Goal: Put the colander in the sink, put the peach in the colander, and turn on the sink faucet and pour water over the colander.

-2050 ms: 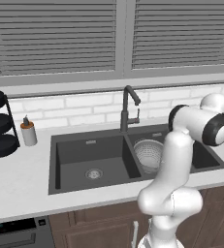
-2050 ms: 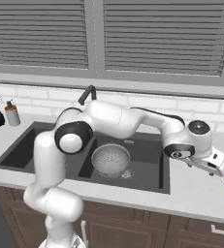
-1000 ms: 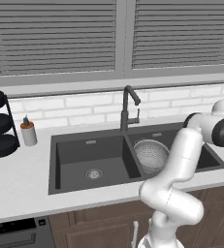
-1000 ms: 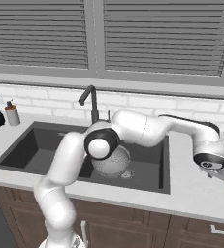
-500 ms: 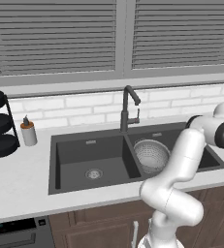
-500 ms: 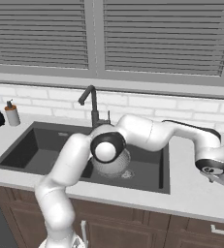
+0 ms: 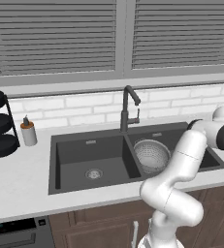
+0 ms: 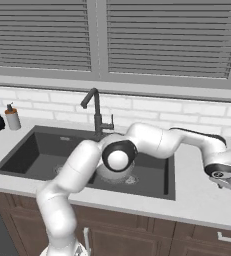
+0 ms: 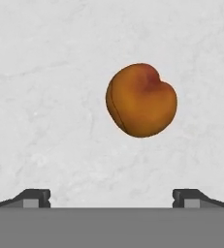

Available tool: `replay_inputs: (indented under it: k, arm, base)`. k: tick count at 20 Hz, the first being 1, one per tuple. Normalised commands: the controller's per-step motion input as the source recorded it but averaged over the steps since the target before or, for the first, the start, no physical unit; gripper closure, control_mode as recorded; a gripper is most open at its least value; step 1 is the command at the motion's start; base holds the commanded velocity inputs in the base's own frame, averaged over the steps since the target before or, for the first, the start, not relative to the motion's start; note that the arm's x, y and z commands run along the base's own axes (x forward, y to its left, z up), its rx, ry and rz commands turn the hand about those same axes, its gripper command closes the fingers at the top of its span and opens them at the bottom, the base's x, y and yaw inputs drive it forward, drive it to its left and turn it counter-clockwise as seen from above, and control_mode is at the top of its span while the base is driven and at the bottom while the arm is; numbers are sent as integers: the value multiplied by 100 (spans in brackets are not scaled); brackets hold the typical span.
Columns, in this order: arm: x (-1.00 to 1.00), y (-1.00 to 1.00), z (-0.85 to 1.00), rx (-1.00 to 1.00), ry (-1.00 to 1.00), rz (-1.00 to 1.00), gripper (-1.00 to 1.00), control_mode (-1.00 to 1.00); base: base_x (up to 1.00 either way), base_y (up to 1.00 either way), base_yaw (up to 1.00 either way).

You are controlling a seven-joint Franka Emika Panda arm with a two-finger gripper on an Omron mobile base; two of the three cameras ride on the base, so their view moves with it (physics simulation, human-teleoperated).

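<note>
Hovering over the peach [image 9: 141,100], the gripper [image 9: 111,196] stands spread wide on the pale countertop [image 9: 45,97].
Its fingertips flank empty stone; the colander [image 7: 151,154] sits in the sink [image 7: 74,155].

Two base views flanking the sink [image 7: 65,145], hand view close above counter [image 9: 45,97]

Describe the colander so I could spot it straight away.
Find the dark double-basin sink under the shuttered window. The colander sits in the basin to the right of the gooseneck faucet. It is a round, silver-grey bowl full of small holes, the one pale metal thing against the dark sink.
</note>
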Motion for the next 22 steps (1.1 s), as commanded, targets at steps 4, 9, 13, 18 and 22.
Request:
replay_inputs:
  k: [4, 9, 13, 18, 22]
  arm:
    - [10, -53, -12, 0, 2, 0, -100, -100]
    - [13, -37, -16, 0, 0, 2, -100, -100]
    - [26, -1, -16, 0, 0, 4, 100, -100]
    - [21, 2, -40, 0, -7, 9, 100, -100]
    - [0, 0, -62, 0, -12, 12, 100, -100]
  base:
    - [0, 0, 0]
    - [0, 0, 0]
    - [0, 0, 0]
    - [0, 0, 0]
    - [0, 0, 0]
